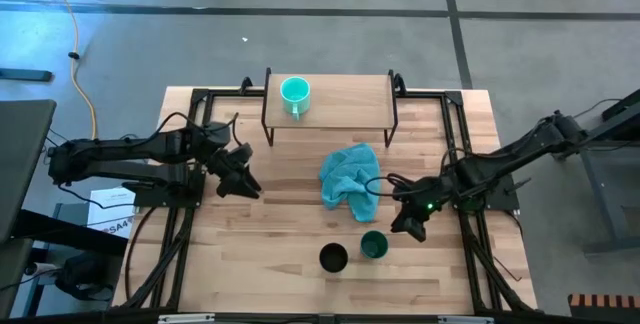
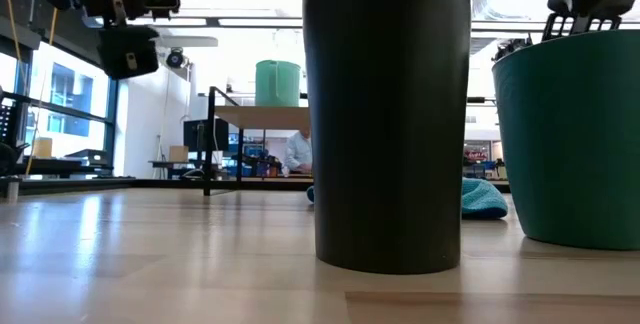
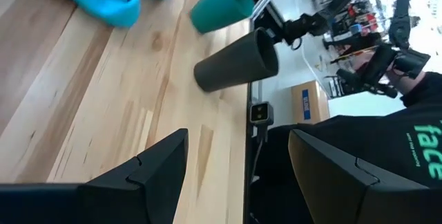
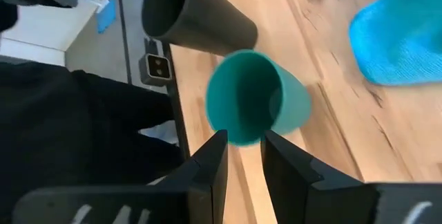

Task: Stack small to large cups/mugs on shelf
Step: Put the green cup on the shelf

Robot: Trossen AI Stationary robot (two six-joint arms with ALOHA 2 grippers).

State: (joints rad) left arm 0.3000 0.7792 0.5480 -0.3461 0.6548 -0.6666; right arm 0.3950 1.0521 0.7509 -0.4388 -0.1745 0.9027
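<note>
The right claw [image 1: 408, 226], fingers a narrow gap apart and empty, hangs up behind and to the right of the dark green cup [image 1: 374, 245] on the desk [image 1: 260, 254]; descending off-centre could tip it into the black cup [image 1: 333, 258].

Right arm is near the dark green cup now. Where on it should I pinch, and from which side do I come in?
Come down over the cup and pinch the rim wall, one finger inside the open mouth. The dark green cup stands upright, and the right gripper hovers off to its back right, jaws narrowly parted. Take the side away from the black cup, which stands close by.
</note>
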